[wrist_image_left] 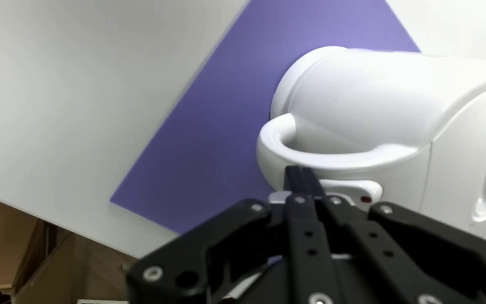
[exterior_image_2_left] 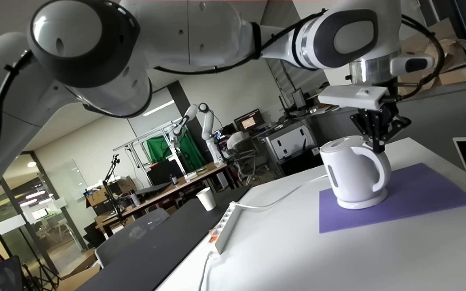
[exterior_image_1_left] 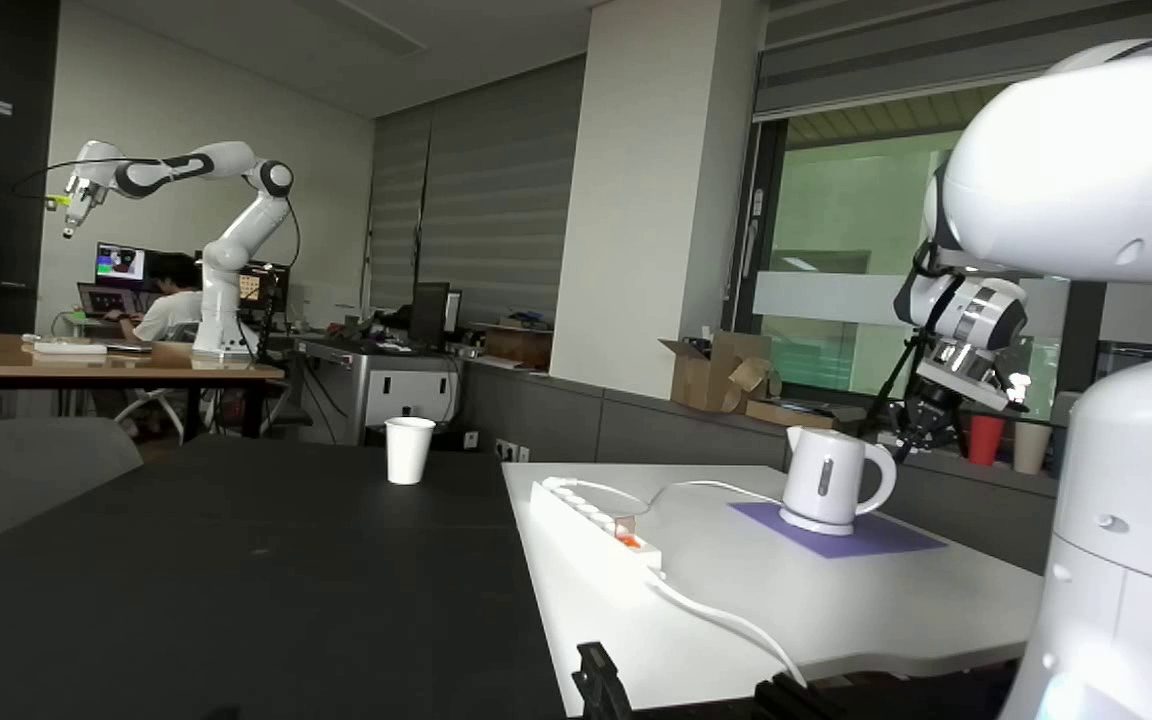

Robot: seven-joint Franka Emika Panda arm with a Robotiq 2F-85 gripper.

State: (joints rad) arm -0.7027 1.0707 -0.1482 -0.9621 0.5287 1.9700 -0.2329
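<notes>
Kettle [exterior_image_2_left: 354, 178] upright on the purple mat [exterior_image_2_left: 431, 194], my gripper [wrist_image_left: 299, 169] closed beside its handle [wrist_image_left: 340, 161].
It pinches nothing; I judge the approach done, with no grip or lift showing. It sits near a red dot [wrist_image_left: 365, 199] by the handle; whether it touches, or a push is left, I can't tell.

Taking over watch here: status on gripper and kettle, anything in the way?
Gripper shut, close by kettle handle; contact unclear. Kettle upright on purple mat. Possible snag: white cord to power strip.
</notes>
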